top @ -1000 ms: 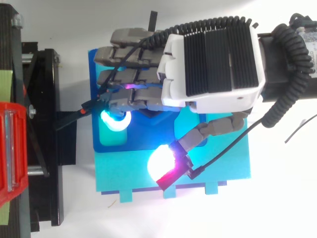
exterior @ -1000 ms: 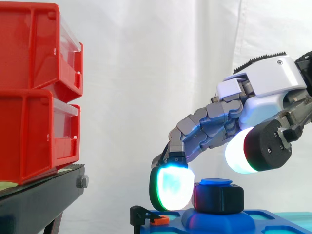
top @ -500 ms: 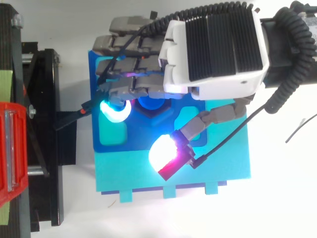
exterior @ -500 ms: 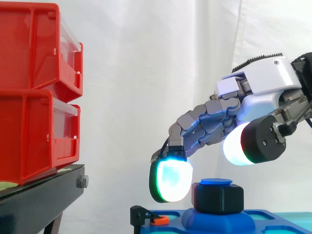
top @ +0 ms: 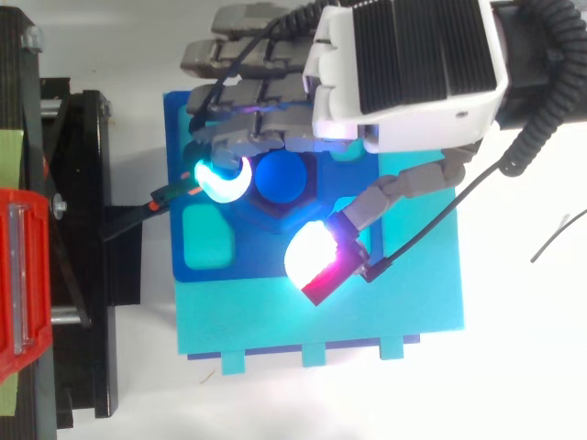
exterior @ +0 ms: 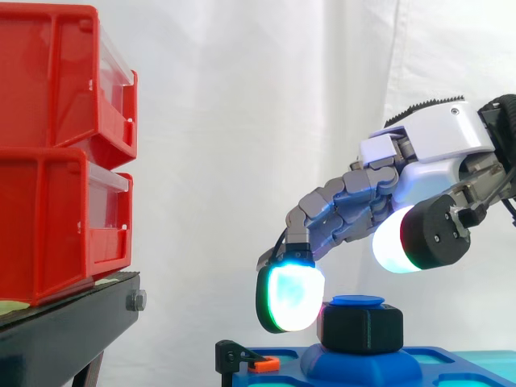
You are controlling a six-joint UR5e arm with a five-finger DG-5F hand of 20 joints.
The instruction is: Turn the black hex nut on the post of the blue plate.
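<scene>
Hand [exterior: 439,137] hangs over the blue plate [exterior: 363,364], fingers bent down in a loose arc, thumb spread away from them. We read it as open, nothing gripped.

Leading fingertip [exterior: 290,297] glows cyan-green and sits low at the nut's left side in the side view. It overlaps the nut's edge there, so we can't tell if it touches. Thumb pad [exterior: 395,242] glows white and is above and right of the nut, clear of it. From above, the thumb pad [top: 312,261] shows white-magenta on the near side of the post, and the cyan fingertip [top: 220,179] is just left of it, so the post lies between them.

Black hex nut [exterior: 360,326] is on the post, upright, on the plate's raised hub. The post's blue cap [top: 284,179] shows above it.

The blue plate lies on a light cyan plate [top: 321,321] on the white bench [top: 523,367]. A small black clip with an orange tab [exterior: 246,359] sits at the blue plate's left edge.

Red bins [exterior: 56,153] are stacked on a black stand [exterior: 72,322] at left, well apart from the hand. White curtain [exterior: 242,121] behind.
</scene>
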